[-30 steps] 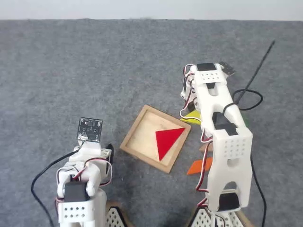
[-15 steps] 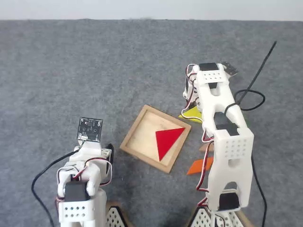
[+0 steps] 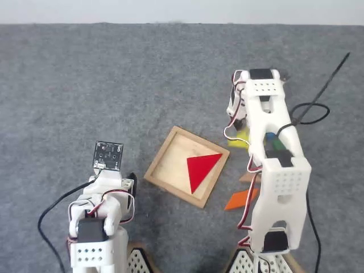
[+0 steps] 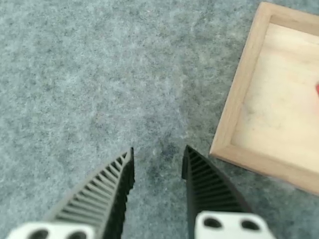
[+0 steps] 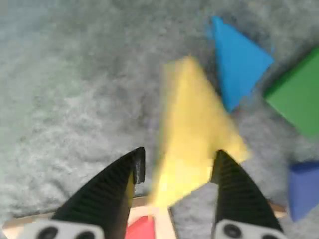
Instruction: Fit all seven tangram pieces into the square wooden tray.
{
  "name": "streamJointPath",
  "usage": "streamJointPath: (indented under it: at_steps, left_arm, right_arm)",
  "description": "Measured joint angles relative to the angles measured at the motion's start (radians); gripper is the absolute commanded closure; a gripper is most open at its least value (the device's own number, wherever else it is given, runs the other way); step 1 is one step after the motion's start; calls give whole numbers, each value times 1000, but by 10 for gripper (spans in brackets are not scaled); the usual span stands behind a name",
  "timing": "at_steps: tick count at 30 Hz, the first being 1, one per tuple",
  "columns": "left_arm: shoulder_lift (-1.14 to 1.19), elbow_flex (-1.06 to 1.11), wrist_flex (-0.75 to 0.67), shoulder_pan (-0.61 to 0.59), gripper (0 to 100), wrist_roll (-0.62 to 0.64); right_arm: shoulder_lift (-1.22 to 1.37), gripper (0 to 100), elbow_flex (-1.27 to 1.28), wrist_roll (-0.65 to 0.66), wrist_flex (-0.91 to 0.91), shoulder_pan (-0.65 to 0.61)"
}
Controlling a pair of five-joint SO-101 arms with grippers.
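With only the red triangle point(image 3: 200, 168) lying in the tray point(image 3: 160, 152), we judge the task to be at an early stage, and the step in hand is the fetching of the second piece, the yellow triangle point(image 5: 194, 129). It lies on the mat just beside the tray's right corner, among the loose pieces: a blue triangle point(image 5: 237, 59) and a green piece point(image 5: 299, 97) near it, a darker blue piece point(image 5: 304, 189) to one side, and an orange piece point(image 3: 242, 199) nearer the arm's base. The right claw point(image 5: 177, 164) stands over it with the jaws well apart, one on either side of the yellow triangle; we see a gap between one jaw and the piece's edge, so we take it that nothing is clamped. The left claw point(image 4: 157, 159) hangs low over the bare mat just beside the tray's left edge, its jaws a little apart and holding nothing. Next, we think, the right claw must close squarely across the yellow triangle, lift it over the rim, and set it flat against the red triangle so that room is left for the other five.
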Motion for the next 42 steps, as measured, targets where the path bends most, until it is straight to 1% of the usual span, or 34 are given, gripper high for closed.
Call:
streamJointPath:
  at_steps: [5,8,12,15,18,21,24,29,37,42]
  left_arm:
    - [0,0,0,-2,847,0]
    - [0,0,0,2,847,0]
    - [0,0,0,2,847,0]
    - [0,0,0,-2,847,0]
    - [0,0,0,2,847,0]
    - [0,0,0,2,847,0]
    - [0,0,0,2,847,0]
    - [0,0,0,-2,847,0]
    - [0,0,0,2,847,0]
    - [0,0,0,0,847,0]
  right_arm:
    - [-80,819,-2,87,51,-8]
    - [-121,816,-2,150,98,-66]
    - [-164,814,-2,192,147,-138]
    - [-193,800,-2,253,183,-120]
    - [-196,734,14,276,192,-69]
    - [-196,683,100,278,130,-25]
    - [-193,690,190,269,46,-6]
    - [-193,689,259,269,-69,11]
    - [-193,689,376,258,-146,15]
    - [-193,690,396,201,-172,15]
